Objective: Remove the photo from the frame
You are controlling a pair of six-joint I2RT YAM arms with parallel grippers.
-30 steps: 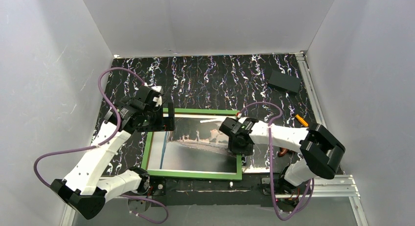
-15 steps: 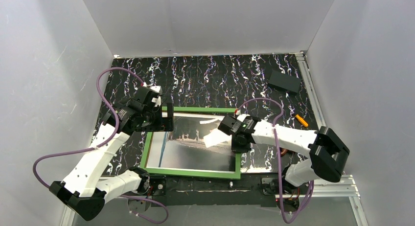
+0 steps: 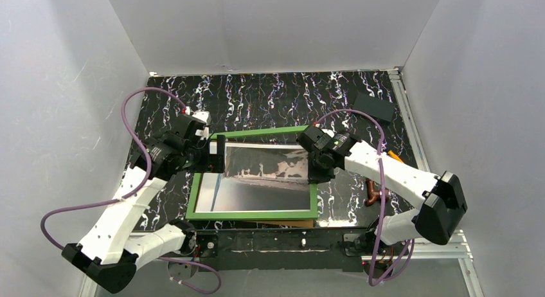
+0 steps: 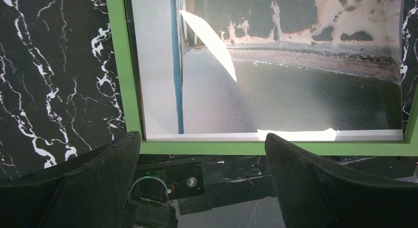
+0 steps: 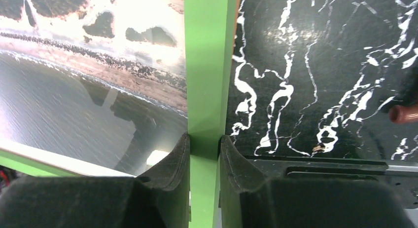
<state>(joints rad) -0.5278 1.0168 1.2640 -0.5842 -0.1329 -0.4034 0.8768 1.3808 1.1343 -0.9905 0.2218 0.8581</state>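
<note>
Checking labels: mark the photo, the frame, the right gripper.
photo (image 4: 296, 95): left wrist view, dark water.
frame (image 5: 207, 50): right wrist view, green rail.
right gripper (image 5: 203, 138): right wrist view, between fingertips.

A robot lab booth: plain pale grey panel walls (image 3: 276, 27) enclose a black, white-veined marble-patterned tabletop (image 3: 276, 98), with silver aluminium rails (image 3: 443, 245) along its near edge.

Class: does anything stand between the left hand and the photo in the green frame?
Nothing visible does. The left hand hangs open at the frame's edge, the photo in plain view; the right hand grips the frame. Glare may mean glazing; I cannot tell.
</note>
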